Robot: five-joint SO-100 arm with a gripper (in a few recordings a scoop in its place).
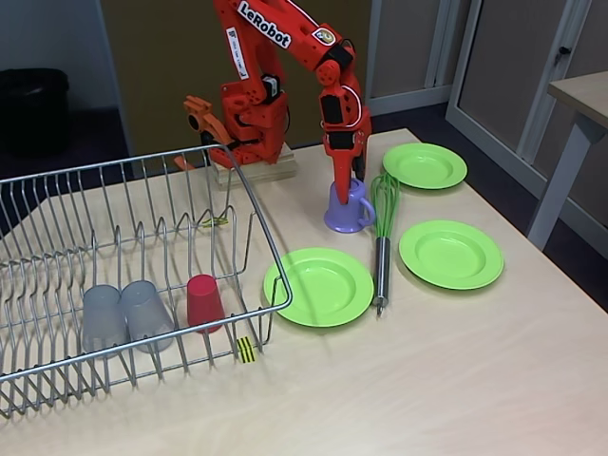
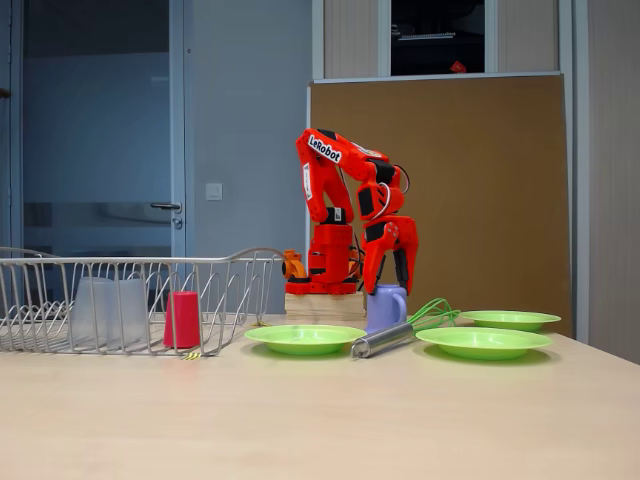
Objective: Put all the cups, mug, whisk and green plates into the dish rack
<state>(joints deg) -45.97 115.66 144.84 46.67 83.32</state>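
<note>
The lavender mug stands upside down on the table near the arm's base. My gripper points straight down onto it, open, its fingers straddling the upturned base. The whisk lies just right of the mug, green loops toward the arm. Three green plates rest flat on the table around it. In the dish rack, two grey cups and the red cup sit upside down near the front.
The arm's base stands on a wooden block behind the rack's far corner. A yellow-black strip of tape lies on the table at the rack's front corner. Another table stands off to the right. Bare tabletop stretches along the front.
</note>
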